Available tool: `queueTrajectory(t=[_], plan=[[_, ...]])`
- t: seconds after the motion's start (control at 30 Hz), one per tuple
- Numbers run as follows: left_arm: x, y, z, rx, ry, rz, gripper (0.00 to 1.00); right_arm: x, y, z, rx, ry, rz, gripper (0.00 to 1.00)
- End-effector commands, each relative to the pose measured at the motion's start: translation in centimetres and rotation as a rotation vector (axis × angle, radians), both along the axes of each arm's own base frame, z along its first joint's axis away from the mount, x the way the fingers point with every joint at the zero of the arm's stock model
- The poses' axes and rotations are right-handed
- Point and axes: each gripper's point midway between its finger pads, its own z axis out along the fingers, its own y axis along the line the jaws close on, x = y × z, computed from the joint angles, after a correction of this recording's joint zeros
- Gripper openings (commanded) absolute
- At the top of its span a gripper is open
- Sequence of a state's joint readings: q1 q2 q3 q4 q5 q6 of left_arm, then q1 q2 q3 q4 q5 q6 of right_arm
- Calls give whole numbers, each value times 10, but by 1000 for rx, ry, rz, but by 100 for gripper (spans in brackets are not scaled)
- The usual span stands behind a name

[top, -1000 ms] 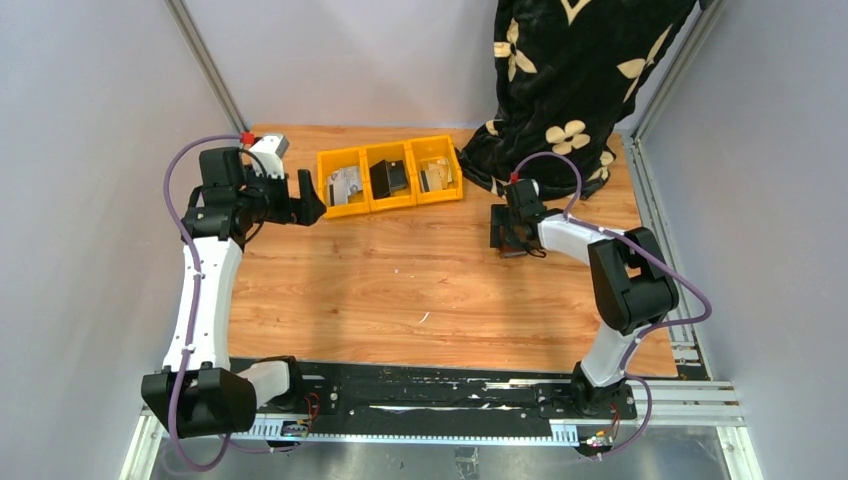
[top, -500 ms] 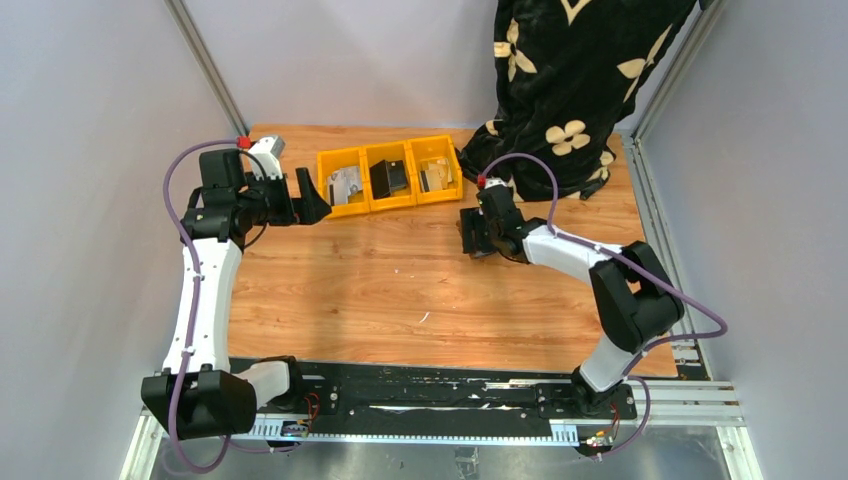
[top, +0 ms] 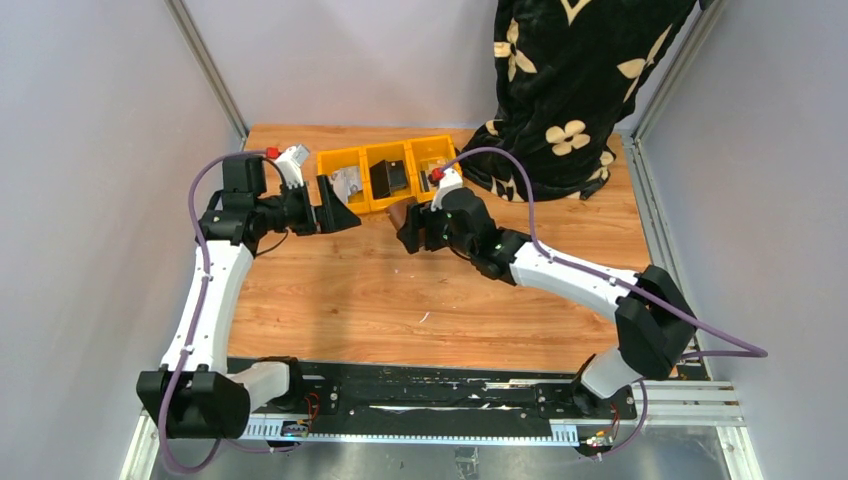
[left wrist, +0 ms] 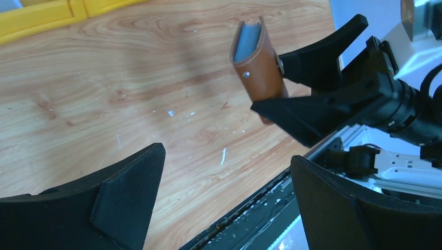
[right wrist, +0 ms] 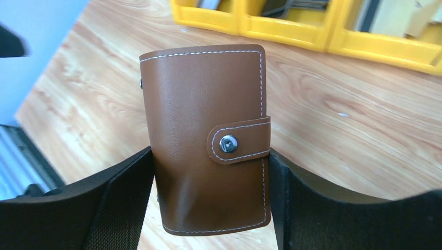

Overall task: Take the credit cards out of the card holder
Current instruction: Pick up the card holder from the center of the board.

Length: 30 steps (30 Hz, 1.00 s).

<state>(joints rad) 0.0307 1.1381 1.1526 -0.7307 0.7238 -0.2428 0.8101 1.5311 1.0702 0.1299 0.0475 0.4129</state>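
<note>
My right gripper [right wrist: 211,174] is shut on the card holder [right wrist: 208,135], a brown leather wallet with its snap tab fastened, held upright above the table. From above, the card holder [top: 400,214] hangs just in front of the yellow tray, with the right gripper [top: 418,228] to the right of it. In the left wrist view the card holder [left wrist: 258,62] shows a pale blue-grey edge at its top. My left gripper [left wrist: 226,156] is open and empty; from above the left gripper [top: 338,212] faces the holder from the left, a short gap away. Credit cards [top: 388,177] lie in the tray.
The yellow three-compartment tray [top: 367,208] stands at the back centre of the wooden table. A black cloth with pale flowers [top: 565,90] drapes over the back right corner. A metal rail [top: 430,400] runs along the near edge.
The right arm swung from the table's right side to the centre, carrying the card holder up off the wood. The left gripper moved right toward it.
</note>
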Motion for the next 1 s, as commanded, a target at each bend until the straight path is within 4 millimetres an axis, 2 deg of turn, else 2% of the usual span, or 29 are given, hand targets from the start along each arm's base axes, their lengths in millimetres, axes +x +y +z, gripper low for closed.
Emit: queueTrajectory(t=[0.0,0.03,0.23,0.37,0.5,0.6,0.83,0.97], plan=[[-5,-14,13,-77,7,-28,100,-20,39,75,179,-127,74,77],[-10,-23,17,-79,-13,-58,100,-25,44,84,195,-144,90,77],[-18,-32,40,-184,-77,-42,100,-52,68,122,245,-218,176,77],[-22,-36,57,-247,-136,-40,97,-68,82,135,255,-252,217,77],[-26,-37,58,-245,-134,-50,90,-78,90,144,250,-284,242,77],[-26,-37,53,-240,-110,-56,81,-82,94,149,254,-298,252,77],[-29,-38,42,-240,-64,-68,45,-88,101,155,253,-317,266,78],[-32,-38,41,-213,-63,-99,23,-83,96,146,258,-264,267,90]])
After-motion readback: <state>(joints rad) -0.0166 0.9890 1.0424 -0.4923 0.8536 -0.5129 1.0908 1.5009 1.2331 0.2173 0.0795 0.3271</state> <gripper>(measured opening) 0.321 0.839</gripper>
